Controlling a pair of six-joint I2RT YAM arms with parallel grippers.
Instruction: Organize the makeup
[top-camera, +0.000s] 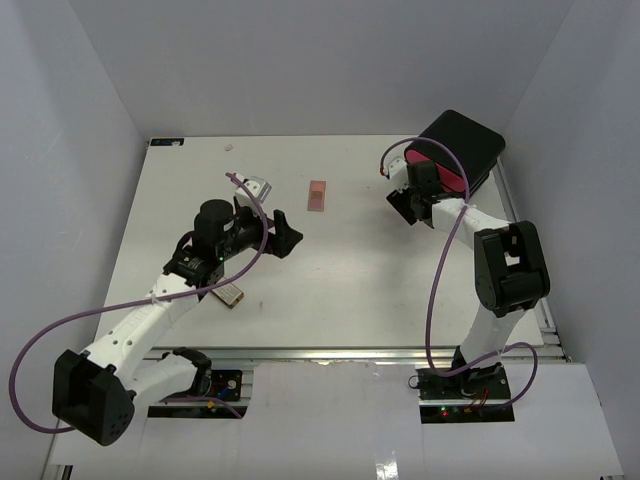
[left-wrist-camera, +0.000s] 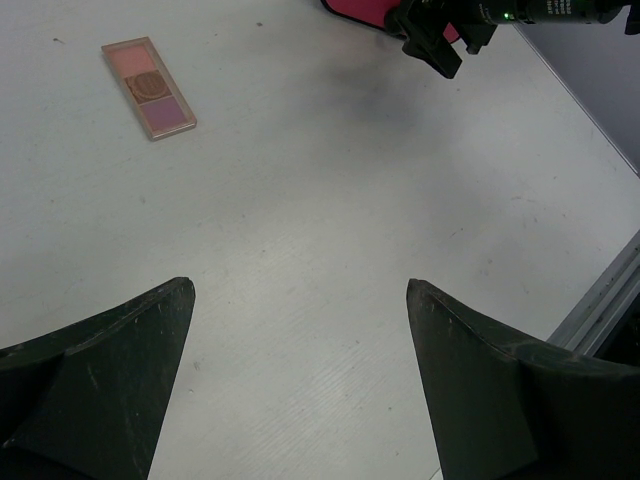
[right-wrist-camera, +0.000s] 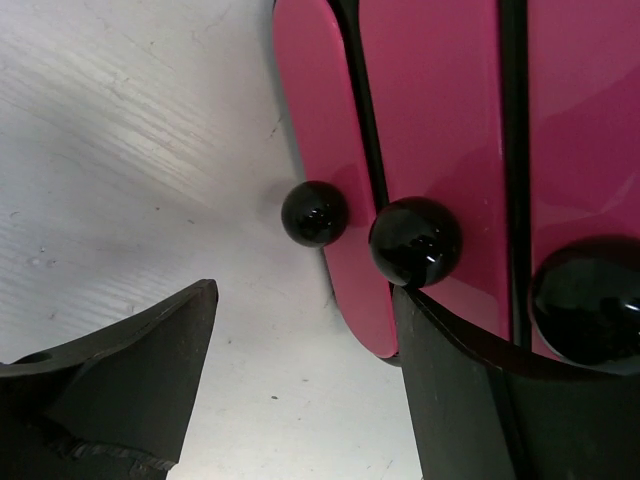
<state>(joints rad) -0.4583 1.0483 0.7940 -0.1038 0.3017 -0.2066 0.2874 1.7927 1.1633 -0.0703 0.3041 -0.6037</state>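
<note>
- My right hand (right-wrist-camera: 305, 300) is up against the front of the black drawer box (top-camera: 468, 140). Its fingers stand well apart with only bare table (top-camera: 350, 290) between them, and it grips nothing.
- One of its fingers (right-wrist-camera: 470, 400) sits just under the middle black knob (right-wrist-camera: 415, 240) on the pink drawer fronts (right-wrist-camera: 435, 110). From this close I can't tell if finger and knob touch.
- My left hand (left-wrist-camera: 300, 290) is well apart from the box, off to its left. It is spread as wide as it goes and holds nothing.
- The tan-pink palette (top-camera: 317, 195) lies flat on the table to the left of the box, between my two hands and touching neither.
- The brown case (top-camera: 232, 294) lies much farther from the box, toward the near left, partly tucked under my left arm.
- A small pale item (top-camera: 255, 185) sits beyond the palette from the box, just beside my left arm. It may be a clear case, but it's too small to be sure.
</note>
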